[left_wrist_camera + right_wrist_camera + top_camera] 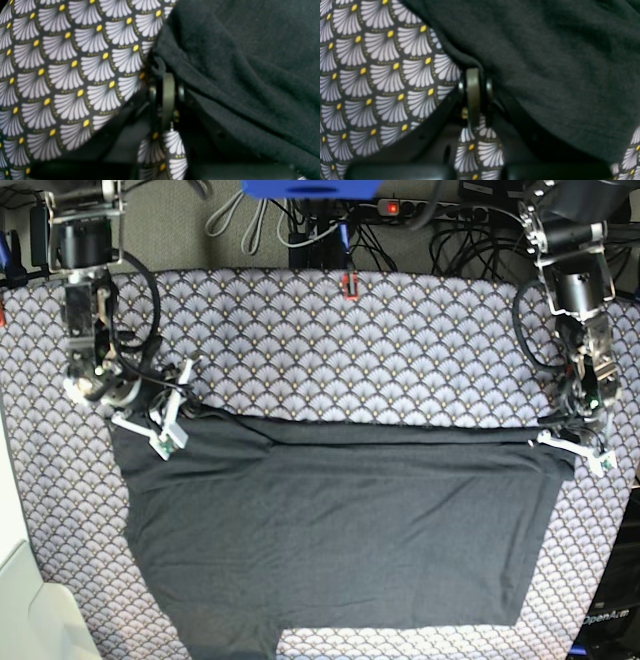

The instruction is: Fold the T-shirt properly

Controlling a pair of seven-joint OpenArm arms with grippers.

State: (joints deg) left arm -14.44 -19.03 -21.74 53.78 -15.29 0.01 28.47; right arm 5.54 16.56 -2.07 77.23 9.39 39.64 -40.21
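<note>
The dark charcoal T-shirt lies spread flat on the near half of the table, plain side up, with its far edge folded over in a straight band. My right gripper is at the shirt's far left corner, and its wrist view shows it shut on the T-shirt edge. At the far right corner is my left gripper. Seen from its wrist, it is shut on a bunched bit of the T-shirt.
A scallop-patterned grey tablecloth covers the table; it also shows as tablecloth and tablecloth in the wrist views. Cables and a power strip lie beyond the far edge. A white object sits at the near left corner.
</note>
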